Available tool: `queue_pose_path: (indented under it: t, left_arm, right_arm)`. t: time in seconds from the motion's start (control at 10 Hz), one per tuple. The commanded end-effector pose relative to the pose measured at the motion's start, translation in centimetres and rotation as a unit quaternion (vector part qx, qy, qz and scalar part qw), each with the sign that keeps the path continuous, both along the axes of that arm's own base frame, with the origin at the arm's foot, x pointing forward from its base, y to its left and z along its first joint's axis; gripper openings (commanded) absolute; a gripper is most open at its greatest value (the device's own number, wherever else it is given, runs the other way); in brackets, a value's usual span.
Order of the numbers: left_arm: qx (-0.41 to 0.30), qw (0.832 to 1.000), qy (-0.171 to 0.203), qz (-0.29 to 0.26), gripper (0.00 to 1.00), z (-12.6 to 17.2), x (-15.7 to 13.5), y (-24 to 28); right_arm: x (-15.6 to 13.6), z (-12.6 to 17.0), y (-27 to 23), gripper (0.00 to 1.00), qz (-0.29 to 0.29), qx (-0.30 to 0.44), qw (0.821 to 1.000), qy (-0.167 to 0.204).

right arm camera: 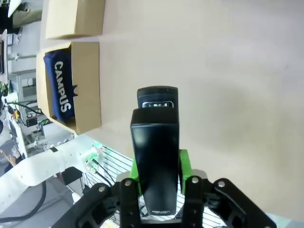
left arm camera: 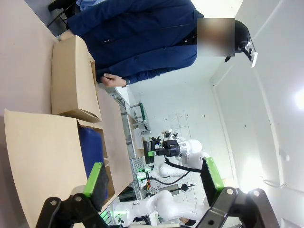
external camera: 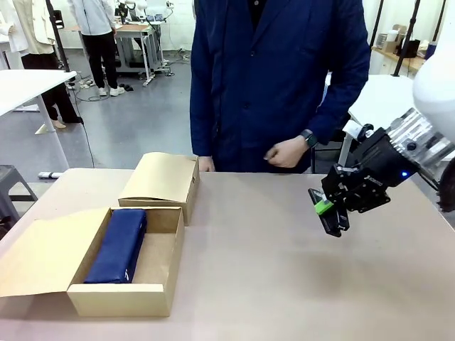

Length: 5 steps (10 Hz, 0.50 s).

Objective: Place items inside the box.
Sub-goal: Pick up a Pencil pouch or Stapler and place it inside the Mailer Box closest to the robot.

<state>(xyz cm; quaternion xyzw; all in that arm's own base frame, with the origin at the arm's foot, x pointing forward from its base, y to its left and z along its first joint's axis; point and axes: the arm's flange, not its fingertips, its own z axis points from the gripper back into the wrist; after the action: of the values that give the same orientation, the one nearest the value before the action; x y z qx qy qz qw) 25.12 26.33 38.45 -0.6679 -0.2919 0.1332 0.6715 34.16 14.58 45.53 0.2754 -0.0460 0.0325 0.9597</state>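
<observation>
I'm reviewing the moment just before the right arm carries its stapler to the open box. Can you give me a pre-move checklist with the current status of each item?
1. Grip: the right gripper is shut on the black stapler, with a pad on each side. Ok.
2. Stapler held off the table: ok.
3. Room in the open box: there is free floor beside the navy pouch. Ok.
4. Path: the tabletop between the stapler and the open box is bare, and the closed box sits behind the route. Ok.
5. Person's hand: at the far edge, apart from the open box. Ok.
6. Left gripper: open and holding nothing. Its clearance from the open box: ok.
</observation>
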Motion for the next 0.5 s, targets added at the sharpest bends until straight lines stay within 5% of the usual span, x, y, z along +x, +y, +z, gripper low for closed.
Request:
queue_pose_path:
  t: [0.0, 0.4]
  left_arm:
    - [0.004, 1.000, -0.011, -0.006, 1.00, 0.0, -0.2, -0.1]
    - [0.004, 1.000, -0.011, -0.006, 1.00, 0.0, -0.2, -0.1]
  right_arm:
    - [-3.8, -1.8, 2.1, 0.37, 0.027, 0.003, 0.999, -0.018]
    - [-5.5, 2.5, 15.0, 0.37, 0.067, 0.026, 0.997, -0.015]
